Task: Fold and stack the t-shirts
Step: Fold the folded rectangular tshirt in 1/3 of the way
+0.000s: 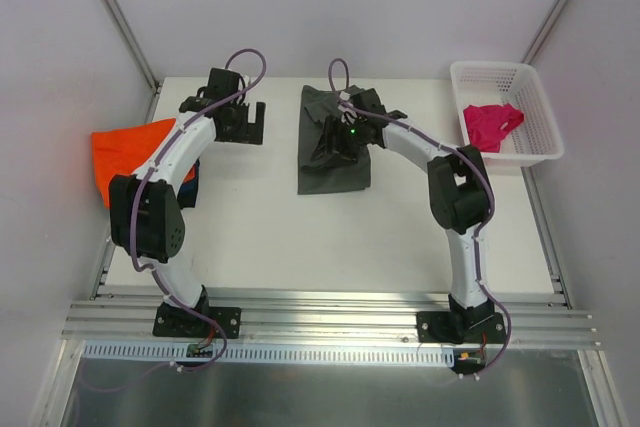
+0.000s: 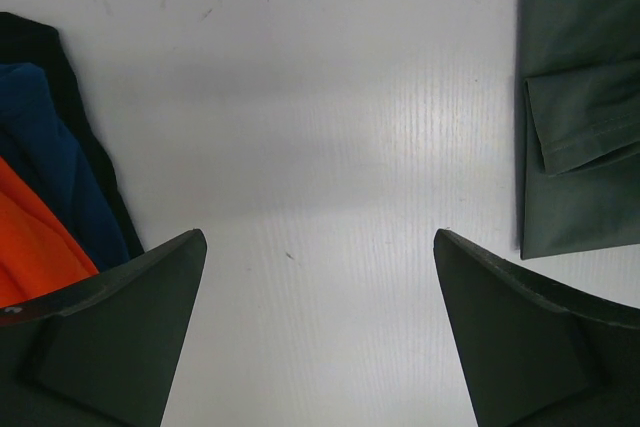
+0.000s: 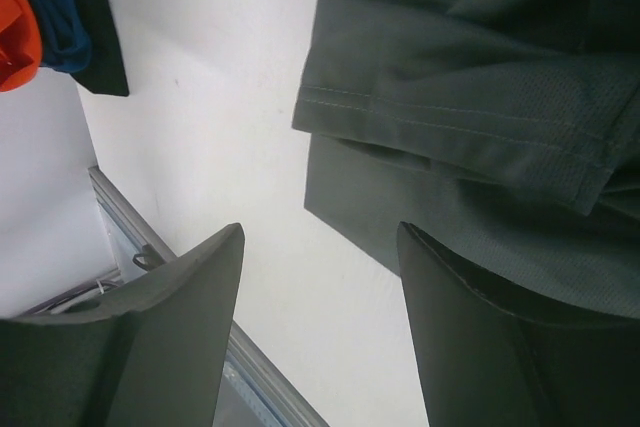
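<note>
A dark grey t-shirt point(image 1: 333, 169) lies part-folded at the table's middle back; it also shows in the left wrist view point(image 2: 580, 97) and the right wrist view point(image 3: 480, 97). A bright orange t-shirt point(image 1: 128, 150) lies at the left edge on a navy one point(image 1: 190, 190); both show in the left wrist view, orange point(image 2: 30, 242) and navy point(image 2: 50, 157). A magenta-pink t-shirt point(image 1: 492, 125) sits in the basket. My left gripper point(image 2: 320, 237) is open and empty over bare table left of the grey shirt. My right gripper point(image 3: 320, 229) is open and empty at the grey shirt's left edge.
A white lattice basket point(image 1: 535, 147) stands at the back right corner. The table's left edge and a metal rail point(image 3: 130, 227) show in the right wrist view. Grey walls close in the back and both sides.
</note>
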Controlling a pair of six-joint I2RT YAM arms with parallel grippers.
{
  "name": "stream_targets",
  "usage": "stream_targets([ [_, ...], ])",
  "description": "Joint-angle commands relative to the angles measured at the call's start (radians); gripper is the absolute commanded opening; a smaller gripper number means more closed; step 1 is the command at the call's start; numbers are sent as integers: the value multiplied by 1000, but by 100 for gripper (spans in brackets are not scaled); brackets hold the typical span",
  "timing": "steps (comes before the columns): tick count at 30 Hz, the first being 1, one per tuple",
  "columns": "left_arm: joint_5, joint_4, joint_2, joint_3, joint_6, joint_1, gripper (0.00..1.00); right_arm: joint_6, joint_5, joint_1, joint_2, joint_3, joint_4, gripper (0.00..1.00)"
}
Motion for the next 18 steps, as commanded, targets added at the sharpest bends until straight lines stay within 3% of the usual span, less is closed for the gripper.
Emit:
stream_targets([
  [1, -26, -9, -63, -7, -5, 16, 99, -12, 3, 7, 38, 54, -3, 66],
  [9, -17, -13, -65, -14, -10, 33, 99, -27, 16, 5, 86, 80, 0, 66],
  [18, 1, -16, -63, -33, -20, 39, 99, -53, 63, -7, 166, 284, 1, 67],
])
